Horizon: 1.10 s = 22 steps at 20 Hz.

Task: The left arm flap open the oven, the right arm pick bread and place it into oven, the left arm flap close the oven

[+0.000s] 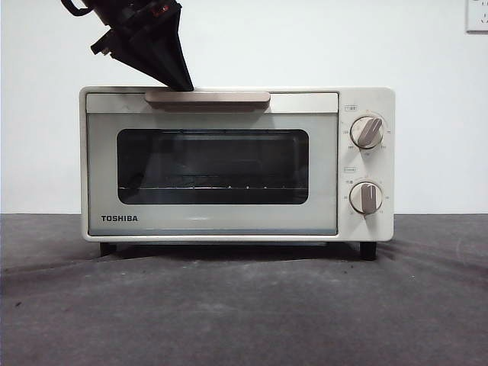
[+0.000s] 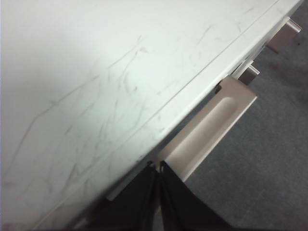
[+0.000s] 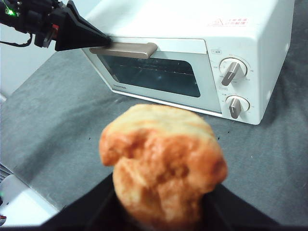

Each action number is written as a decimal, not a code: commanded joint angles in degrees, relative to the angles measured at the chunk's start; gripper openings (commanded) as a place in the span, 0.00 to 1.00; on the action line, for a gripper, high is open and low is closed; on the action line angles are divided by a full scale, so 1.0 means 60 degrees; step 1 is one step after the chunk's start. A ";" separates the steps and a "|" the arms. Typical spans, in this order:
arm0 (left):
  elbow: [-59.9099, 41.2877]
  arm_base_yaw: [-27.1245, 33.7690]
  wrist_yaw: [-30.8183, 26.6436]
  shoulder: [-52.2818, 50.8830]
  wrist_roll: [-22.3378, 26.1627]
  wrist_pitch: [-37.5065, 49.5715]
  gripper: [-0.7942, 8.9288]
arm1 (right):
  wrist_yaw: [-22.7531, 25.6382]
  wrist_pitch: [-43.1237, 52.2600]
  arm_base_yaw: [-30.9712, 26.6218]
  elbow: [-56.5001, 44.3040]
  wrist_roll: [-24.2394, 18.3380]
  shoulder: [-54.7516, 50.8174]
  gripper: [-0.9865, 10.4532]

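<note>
The cream-white oven (image 1: 236, 164) stands on the grey cloth with its door closed. My left gripper (image 1: 179, 80) comes down from the upper left, jaws pressed together, its tip at the left end of the beige bar handle (image 1: 207, 98). The left wrist view shows the same gripper (image 2: 156, 168) shut, at the seam between the oven's scratched top (image 2: 106, 86) and the handle (image 2: 207, 130). My right gripper (image 3: 163, 211) is shut on the golden-brown bread (image 3: 163, 163), held in the air well in front of the oven (image 3: 202, 62). The left gripper (image 3: 103, 41) also shows there at the handle (image 3: 125, 49).
Two beige knobs (image 1: 367, 132) sit on the oven's right panel. A wrinkled dark grey cloth (image 1: 244, 305) covers the table, with a white wall behind. A white object (image 3: 19, 207) lies past the cloth's edge in the right wrist view.
</note>
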 commanded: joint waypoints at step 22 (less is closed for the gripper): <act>-0.0047 -0.0641 0.0098 0.0193 -0.0182 -0.2065 0.10 | 0.0015 0.0098 0.0047 0.0182 0.0131 0.0011 0.23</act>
